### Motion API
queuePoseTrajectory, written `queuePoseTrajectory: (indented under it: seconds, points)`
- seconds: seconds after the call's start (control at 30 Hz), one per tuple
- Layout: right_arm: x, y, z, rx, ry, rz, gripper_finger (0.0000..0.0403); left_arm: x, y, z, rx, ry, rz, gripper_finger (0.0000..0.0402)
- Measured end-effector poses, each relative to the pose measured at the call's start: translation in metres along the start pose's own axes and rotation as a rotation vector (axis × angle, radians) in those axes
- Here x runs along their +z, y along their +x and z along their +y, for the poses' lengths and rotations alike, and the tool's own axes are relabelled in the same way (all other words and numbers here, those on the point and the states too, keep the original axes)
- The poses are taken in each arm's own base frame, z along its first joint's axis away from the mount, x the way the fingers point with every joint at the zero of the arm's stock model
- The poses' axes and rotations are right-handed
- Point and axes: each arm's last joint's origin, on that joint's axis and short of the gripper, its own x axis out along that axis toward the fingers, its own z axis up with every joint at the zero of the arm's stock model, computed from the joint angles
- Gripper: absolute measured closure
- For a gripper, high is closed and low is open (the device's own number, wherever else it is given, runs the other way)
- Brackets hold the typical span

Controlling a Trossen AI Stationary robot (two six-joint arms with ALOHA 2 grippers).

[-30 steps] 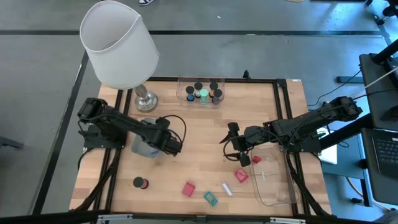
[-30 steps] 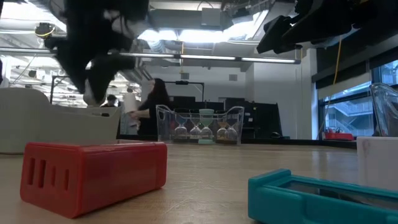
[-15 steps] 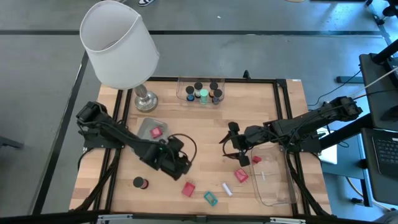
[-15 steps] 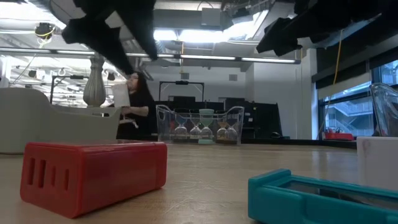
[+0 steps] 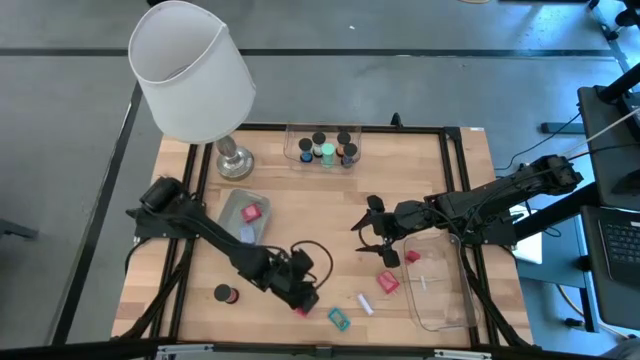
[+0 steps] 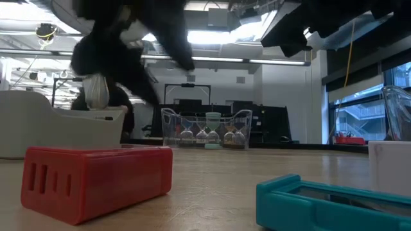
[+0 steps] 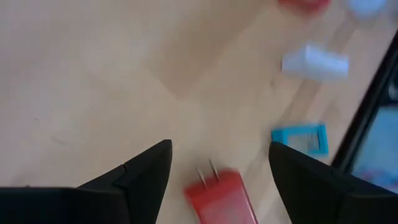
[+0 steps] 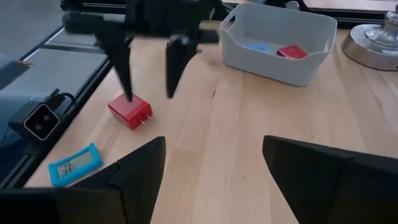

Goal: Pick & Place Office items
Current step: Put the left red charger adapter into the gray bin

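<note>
Red plug block (image 5: 301, 305) unsorted beside the teal clip (image 5: 339, 319); left gripper (image 5: 303, 294) over it, jaws released, right gripper (image 8: 214, 180) likewise

Left pincer (image 5: 303, 296) open over a plug block (image 5: 302, 305), clip (image 5: 339, 319) just right.

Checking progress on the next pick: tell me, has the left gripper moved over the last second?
Yes. The left gripper has swung away from the lamp base toward the table's near edge, now open over the red plug block.

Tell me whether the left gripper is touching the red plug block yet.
Apart. In the right wrist view the open left gripper hangs above the red plug block, with wood visible between.
</note>
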Motion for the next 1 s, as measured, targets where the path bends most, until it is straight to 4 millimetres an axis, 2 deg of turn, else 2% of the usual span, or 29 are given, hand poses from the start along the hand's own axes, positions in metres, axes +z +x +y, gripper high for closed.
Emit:
queuePoseTrajectory:
  seconds: [0.13, 0.3, 0.5, 0.77, 1.0]
  points:
    - [0.0, 0.0, 0.0, 0.0, 0.003, 0.0, 0.0131, 0.0, 0.011, -0.001, -0.024, -0.011, 0.106, 0.0123]
    - [-0.001, 0.0, 0.0, -0.001, 0.058, 0.01, 0.0131, 0.007, 0.007, -0.007, -0.045, -0.008, 0.115, 0.011]
    - [-0.002, 0.0, 0.0, -0.002, 0.13, 0.023, 0.0131, -0.001, 0.007, -0.01, -0.044, 0.005, 0.148, 0.0103]
    - [0.0, 0.0, 0.001, -0.007, 0.104, -0.002, 0.0131, -0.014, 0.004, -0.007, -0.007, 0.178, 0.179, 0.0104]
    - [0.001, -0.001, 0.016, 0.055, -0.022, -0.02, 0.0131, -0.036, -0.004, -0.012, -0.034, 0.361, 0.221, 0.0104]
